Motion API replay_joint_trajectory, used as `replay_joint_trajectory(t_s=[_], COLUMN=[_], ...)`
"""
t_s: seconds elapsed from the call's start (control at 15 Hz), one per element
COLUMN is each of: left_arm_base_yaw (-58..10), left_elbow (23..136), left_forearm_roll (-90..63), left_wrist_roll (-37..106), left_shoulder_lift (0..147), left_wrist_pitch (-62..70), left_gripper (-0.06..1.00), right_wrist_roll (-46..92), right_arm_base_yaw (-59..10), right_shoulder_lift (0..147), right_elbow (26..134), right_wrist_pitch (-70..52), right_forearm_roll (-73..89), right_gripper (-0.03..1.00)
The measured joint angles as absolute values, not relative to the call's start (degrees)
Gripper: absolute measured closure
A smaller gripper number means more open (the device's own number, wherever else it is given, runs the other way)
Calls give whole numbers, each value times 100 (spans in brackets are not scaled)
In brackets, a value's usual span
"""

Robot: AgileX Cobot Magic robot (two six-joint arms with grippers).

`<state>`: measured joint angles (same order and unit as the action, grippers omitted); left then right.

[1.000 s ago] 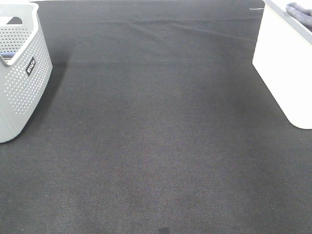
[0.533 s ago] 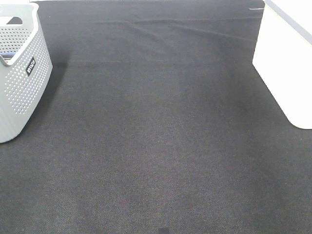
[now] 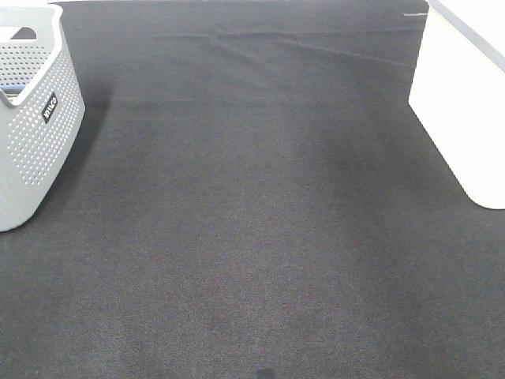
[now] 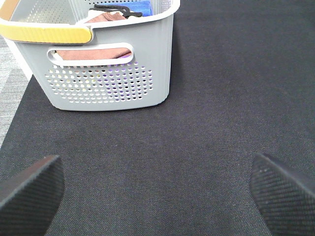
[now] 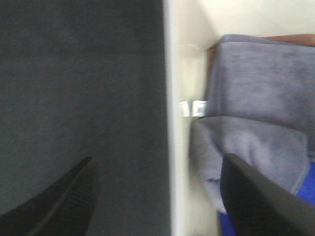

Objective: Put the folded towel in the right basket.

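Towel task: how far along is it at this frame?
Looks done: a grey towel lies inside the right basket. In hand: nothing; the right gripper is open by that basket's rim, and the left gripper is open, facing the left basket. Left: no towel shows on the black mat, so likely only pulling the arms back.

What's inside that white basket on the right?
A folded grey towel lies in the white basket, with something blue showing at its edge. Whatever lies underneath them is covered.
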<state>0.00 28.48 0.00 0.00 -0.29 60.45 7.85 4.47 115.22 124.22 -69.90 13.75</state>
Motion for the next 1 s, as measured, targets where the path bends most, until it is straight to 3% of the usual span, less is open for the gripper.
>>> replay_joint_trajectory(t_s=[0.4, 1.0], left_arm_base_yaw=[0, 0], left_elbow=[2848, 2848], left_forearm_roll=[0, 0], left_wrist_roll=[0, 0], left_shoulder_lift=[-29, -29], left_wrist_pitch=[6045, 6045], left_gripper=[-3, -3], right_wrist_roll=[791, 745], right_arm_base_yaw=[115, 115], right_shoulder_lift=[9941, 6371], right_elbow=[10508, 5317], right_wrist_pitch=[-6990, -6801], right_forearm_roll=[1031, 951], right_gripper=[31, 31])
